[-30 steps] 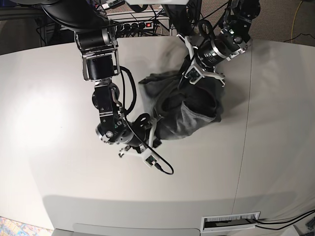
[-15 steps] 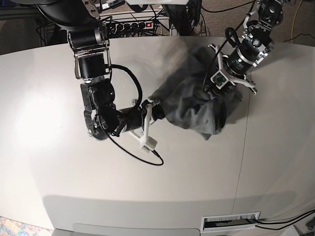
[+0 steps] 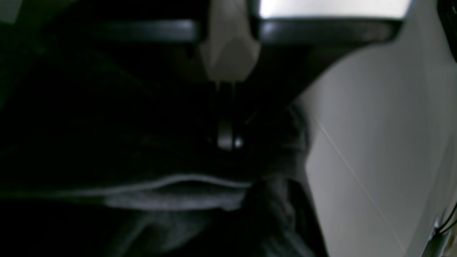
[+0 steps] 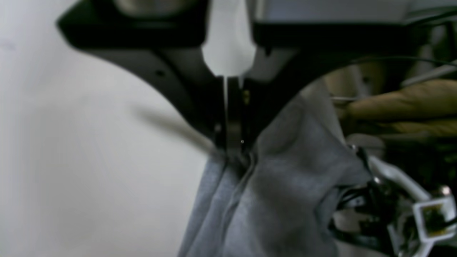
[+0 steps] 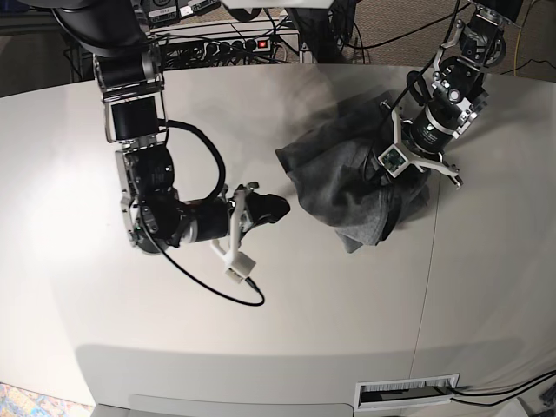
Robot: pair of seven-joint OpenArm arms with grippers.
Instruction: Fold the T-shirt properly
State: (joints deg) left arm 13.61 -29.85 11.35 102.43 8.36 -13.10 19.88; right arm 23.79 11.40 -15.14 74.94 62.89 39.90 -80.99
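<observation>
On the left, the robot's right gripper is low over the white table. Its fingers are shut together. From across the room I see a thin strip of table between its tips and the shirt, so I don't think it has hold of it. From its own wrist, though, the cloth looks right at the tips.

Next comes the grey T-shirt. It is in a crumpled heap, closer to the table edge by the robot's stand than to the front edge, and a bit right of the middle. One corner pokes out toward the right gripper, just beside it. I can't see a flat side or a neat fold. I'd say the job is still near the start: the shirt must be spread out, made smooth, and then folded.

On the right, the left gripper reaches down into the heap. Its fingers are clamped on the shirt, with dark cloth all around the tips.
</observation>
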